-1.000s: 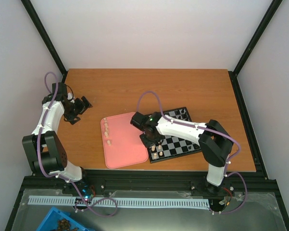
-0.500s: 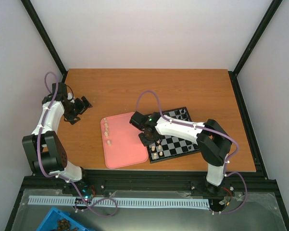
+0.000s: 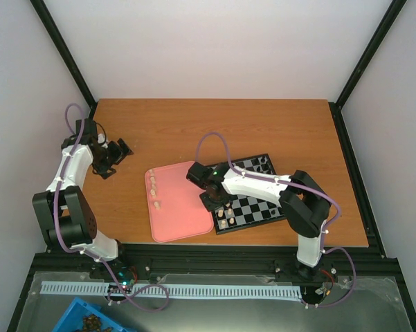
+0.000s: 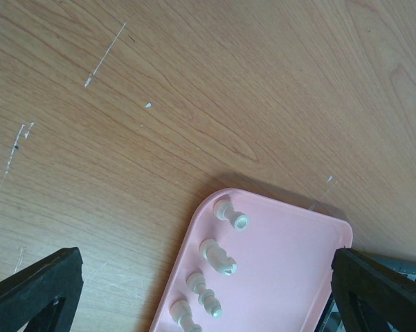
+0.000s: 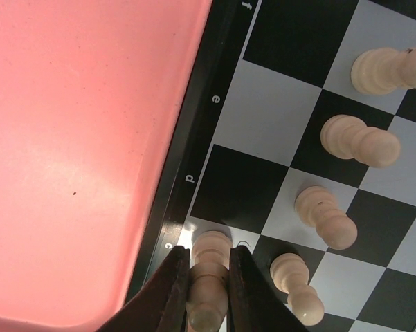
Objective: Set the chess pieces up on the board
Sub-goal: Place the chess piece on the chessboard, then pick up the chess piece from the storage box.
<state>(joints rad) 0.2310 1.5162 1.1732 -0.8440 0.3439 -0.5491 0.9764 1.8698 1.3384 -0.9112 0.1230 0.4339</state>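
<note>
Step in hand: setting one cream piece point(image 5: 210, 250) on the edge row of the board point(image 5: 255, 109), on the white square by the letter c.
Right pincer point(image 5: 209, 294): pressed in on that piece, one finger on each side of its stem; the base looks to be down on the square (or just shy of it, the view cannot settle that).
Left pincer point(image 3: 112, 156): spread wide, holding nothing, parked over the bare desk point(image 3: 194, 131) well apart from the board.
Next move, as I judge it: part the fingers, then lift straight up, since a pawn point(image 5: 297, 287) stands just beside the held piece and could be knocked over.
Pieces placed: at least six cream pawns upright in the second row, and two more pieces in the edge row.
Pieces waiting: five cream pieces point(image 4: 221, 257) lying on their sides along one edge of the pink tray point(image 4: 291, 277), which sits right beside the board.
Look: tiny, pale, glossy turned shapes with narrow stems.
</note>
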